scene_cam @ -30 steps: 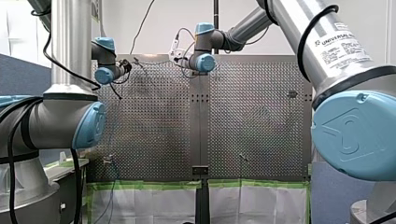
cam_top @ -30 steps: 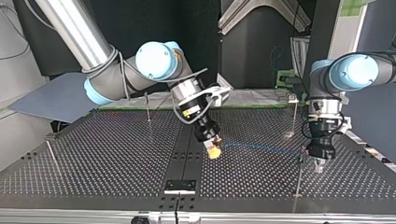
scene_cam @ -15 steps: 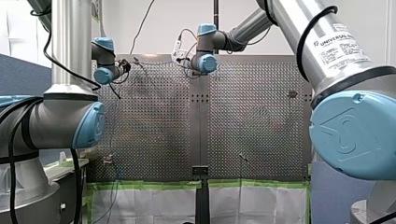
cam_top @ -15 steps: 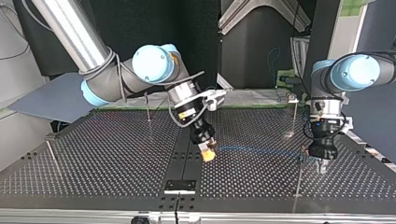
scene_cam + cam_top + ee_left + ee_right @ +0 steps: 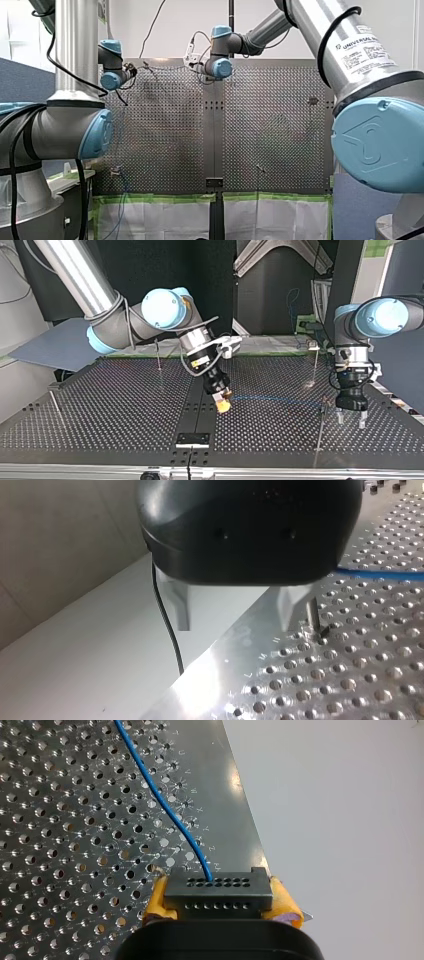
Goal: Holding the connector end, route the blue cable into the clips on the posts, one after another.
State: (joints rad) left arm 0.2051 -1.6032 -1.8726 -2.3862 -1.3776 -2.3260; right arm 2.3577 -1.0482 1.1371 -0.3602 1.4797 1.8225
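My right gripper (image 5: 223, 404), with yellow pads, is shut on a black connector (image 5: 218, 892) near the middle of the table. The thin blue cable (image 5: 280, 400) leaves the connector (image 5: 225, 399) and runs low over the plate to the clip on a thin post (image 5: 320, 425) at the top view's right. Just beside that post hangs my left gripper (image 5: 350, 418), its fingers spread and holding nothing. In the left wrist view its pale fingers (image 5: 180, 605) stand wide apart over the table's edge, with the post (image 5: 315, 617) and the blue cable (image 5: 380, 573) beside one finger.
More thin posts stand on the perforated table (image 5: 125, 415): one behind my left gripper (image 5: 316, 362), one at the back middle (image 5: 158, 356), one at the top view's left edge (image 5: 54, 402). A black wire (image 5: 167, 625) hangs by the left gripper.
My left gripper has opened and let go of the cable beside the post, shifting slightly toward the top view's right. My right gripper drifted a little toward that view's left with the connector, then held still.
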